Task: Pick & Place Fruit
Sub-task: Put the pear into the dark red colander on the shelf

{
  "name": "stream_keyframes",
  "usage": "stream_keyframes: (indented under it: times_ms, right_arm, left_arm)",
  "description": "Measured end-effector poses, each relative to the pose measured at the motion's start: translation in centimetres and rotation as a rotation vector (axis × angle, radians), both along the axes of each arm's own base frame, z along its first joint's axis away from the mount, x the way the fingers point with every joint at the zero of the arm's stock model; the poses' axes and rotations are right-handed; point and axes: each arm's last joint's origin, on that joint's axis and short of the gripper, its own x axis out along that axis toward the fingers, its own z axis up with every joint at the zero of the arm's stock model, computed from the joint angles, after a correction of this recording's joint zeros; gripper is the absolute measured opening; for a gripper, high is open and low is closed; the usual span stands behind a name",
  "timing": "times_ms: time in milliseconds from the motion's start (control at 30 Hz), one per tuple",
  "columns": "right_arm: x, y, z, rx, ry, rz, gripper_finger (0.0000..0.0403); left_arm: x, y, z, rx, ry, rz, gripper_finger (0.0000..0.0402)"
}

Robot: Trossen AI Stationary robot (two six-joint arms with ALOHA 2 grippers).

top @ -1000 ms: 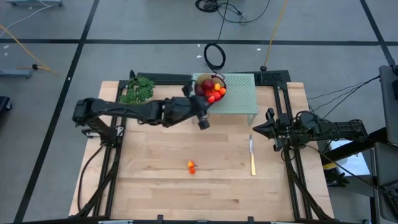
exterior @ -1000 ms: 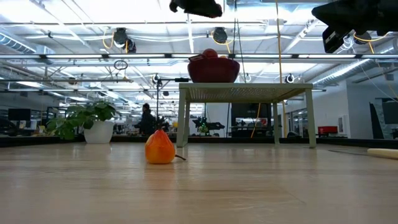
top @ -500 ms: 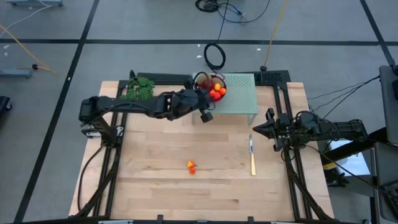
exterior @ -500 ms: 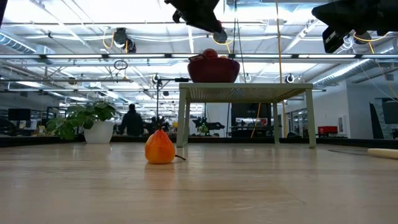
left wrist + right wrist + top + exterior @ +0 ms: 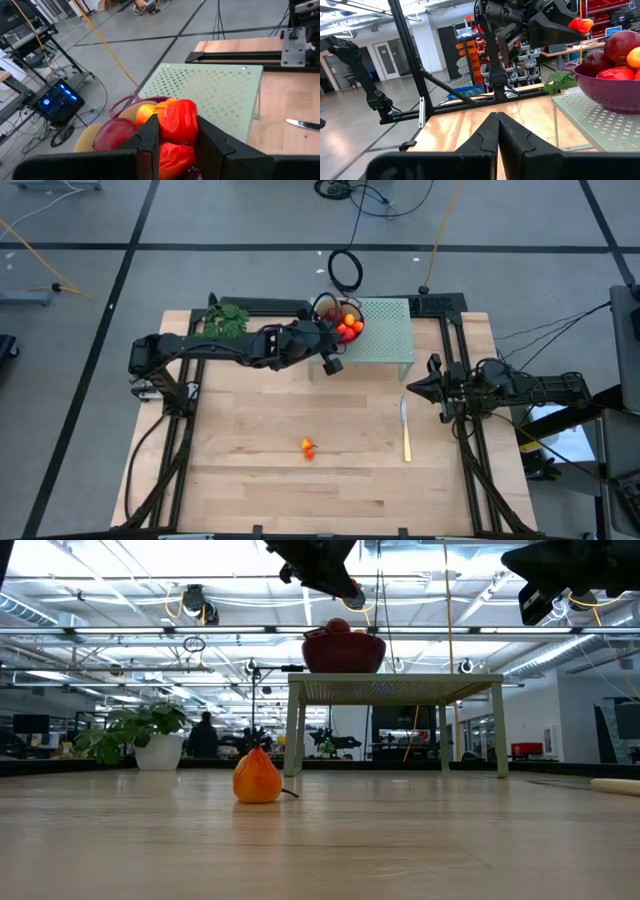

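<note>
Left gripper: we have carried a clamped orange-red fruit over the bowl.
Right gripper: closed, empty, parked.
Remaining: release; orange fruit waits.

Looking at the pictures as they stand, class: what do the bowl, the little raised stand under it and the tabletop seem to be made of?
Bowl: probably plastic, smooth purple with a soft sheen. Stand: likely painted metal, pale green and perforated with small holes. Tabletop: light wood, visible planks and grain, matte.

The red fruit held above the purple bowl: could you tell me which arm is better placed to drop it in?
The left. Its gripper is shut on the red fruit right over the purple bowl; the right gripper waits shut above the right part of the table.
</note>
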Motion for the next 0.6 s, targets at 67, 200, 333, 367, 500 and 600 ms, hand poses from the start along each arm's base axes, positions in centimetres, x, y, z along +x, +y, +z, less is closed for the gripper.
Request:
stream_keyframes:
  times_ms: [67,200,333,367,500,600]
  right_arm:
    - [0.01,0.00,0.00,0.000,0.000,0.000,0.0000]
    - [0.01,0.00,0.00,0.000,0.000,0.000,0.0000]
    - [0.01,0.00,0.00,0.000,0.000,0.000,0.0000]
    - [0.00,0.00,0.00,0.000,0.001,0.000,0.0000]
    - [0.00,0.00,0.00,0.000,0.000,0.000,0.0000]
    - [0.01,0.00,-0.01,0.000,0.001,0.000,0.0000]
  left_arm:
    - [-0.01,0.08,0.00,0.000,-0.001,0.002,0.0085]
    - [-0.06,0.39,0.00,-0.001,0.000,0.010,0.0085]
    - [-0.10,0.75,-0.01,-0.004,-0.001,0.013,0.0085]
    - [-0.10,0.73,-0.02,-0.009,-0.001,0.007,0.0085]
    - [-0.10,0.70,-0.08,-0.011,0.006,-0.005,0.0085]
    - [0.00,0.75,-0.31,-0.012,0.016,-0.003,0.0085]
